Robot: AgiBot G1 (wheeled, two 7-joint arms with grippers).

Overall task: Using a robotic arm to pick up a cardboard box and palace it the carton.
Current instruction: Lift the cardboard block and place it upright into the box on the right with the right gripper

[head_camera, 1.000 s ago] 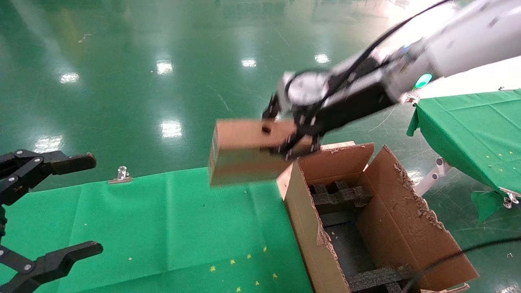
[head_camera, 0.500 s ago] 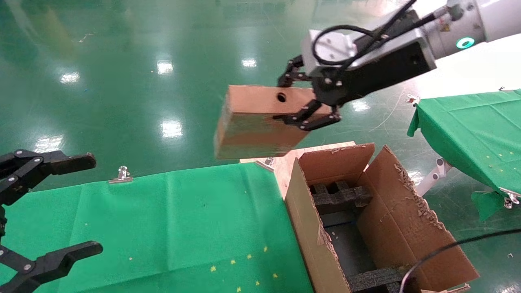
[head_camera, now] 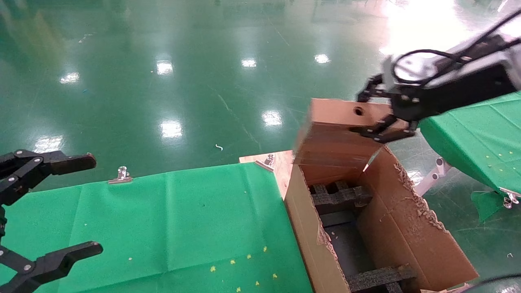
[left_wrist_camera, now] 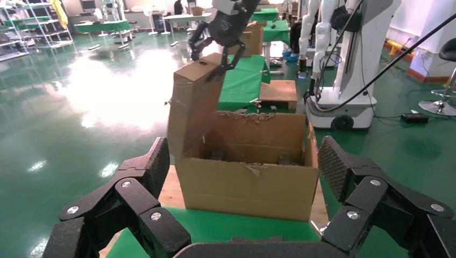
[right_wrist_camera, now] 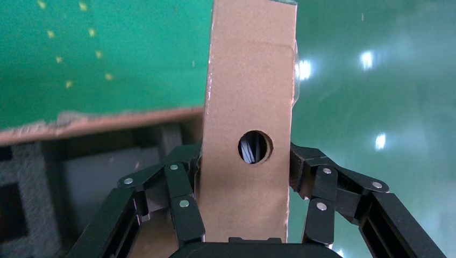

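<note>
Brown box (head_camera: pixel 333 138) hangs pinched in the right pincer (head_camera: pixel 380 116), over the carton's (head_camera: pixel 390 228) far wall at about 12 o'clock. Transfer is underway; next, bring it toward 6 o'clock, then lower between the foam inserts (head_camera: pixel 340 195). Left pincer (head_camera: pixel 49 207) idles spread.

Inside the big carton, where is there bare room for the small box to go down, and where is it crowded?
The carton has a bare dark floor patch between two black foam inserts. The far end is crowded: the right pincer holds the cardboard box above the far foam. The left pincer is parked, open, over the green cloth.
</note>
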